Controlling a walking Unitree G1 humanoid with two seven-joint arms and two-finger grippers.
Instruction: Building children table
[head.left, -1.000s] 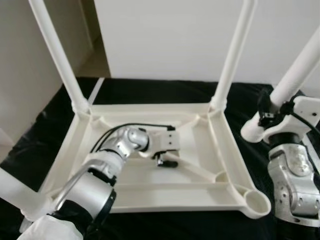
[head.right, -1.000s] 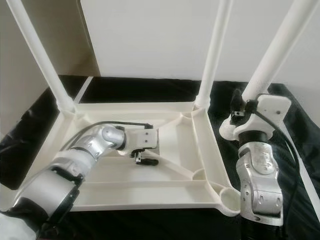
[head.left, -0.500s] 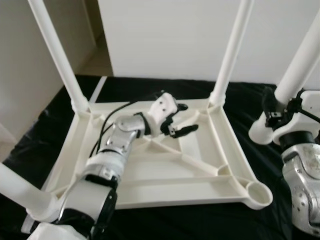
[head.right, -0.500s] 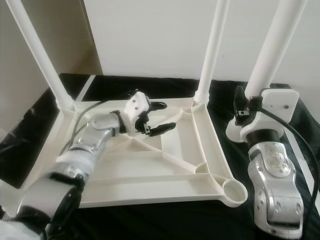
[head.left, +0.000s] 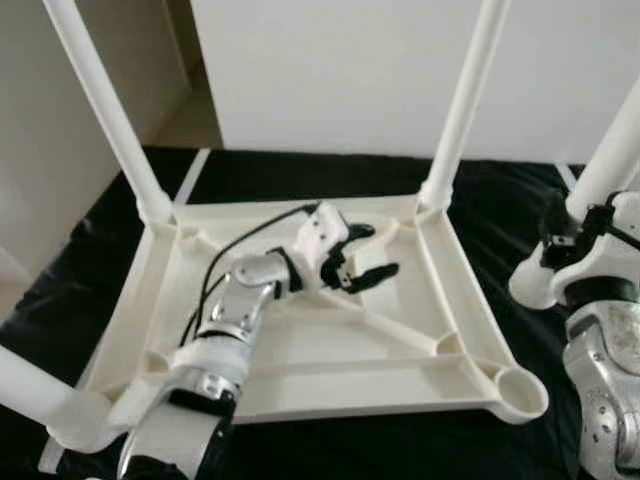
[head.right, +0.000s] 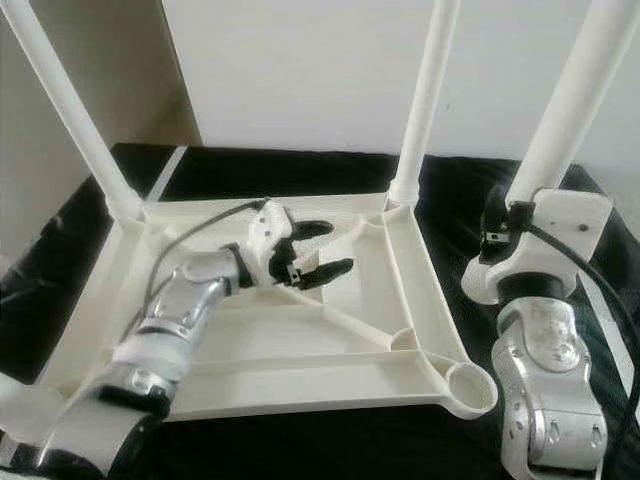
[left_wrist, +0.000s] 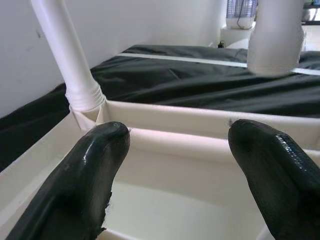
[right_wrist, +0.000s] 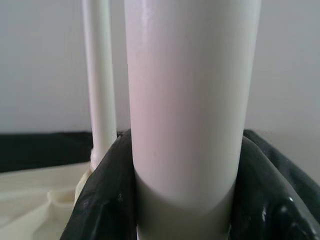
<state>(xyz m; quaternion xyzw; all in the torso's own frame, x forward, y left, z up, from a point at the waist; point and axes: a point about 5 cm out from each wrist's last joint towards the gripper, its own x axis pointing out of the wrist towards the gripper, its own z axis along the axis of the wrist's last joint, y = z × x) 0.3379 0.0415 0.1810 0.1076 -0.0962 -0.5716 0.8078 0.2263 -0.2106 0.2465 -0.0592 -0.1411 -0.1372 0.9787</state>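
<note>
Black cloth (head.left: 500, 215) under my upturned white plastic table (head.left: 455, 300), left hand (head.left: 362, 252) spread wide over its ribbed underside, right hand (right_wrist: 182, 200) clamping a smooth round leg (right_wrist: 192, 100).

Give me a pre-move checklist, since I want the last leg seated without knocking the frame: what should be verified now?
1. Loose leg held in the right end effector: ok, fingers close on both sides.
2. Empty corner socket unobstructed: ok.
3. Leg lined up over that socket: not ok, it sits off to the side above the black cloth.
4. Left end effector free of the socket: ok, open over the tabletop frame centre.
5. Three fitted legs fully seated: cannot tell.
</note>
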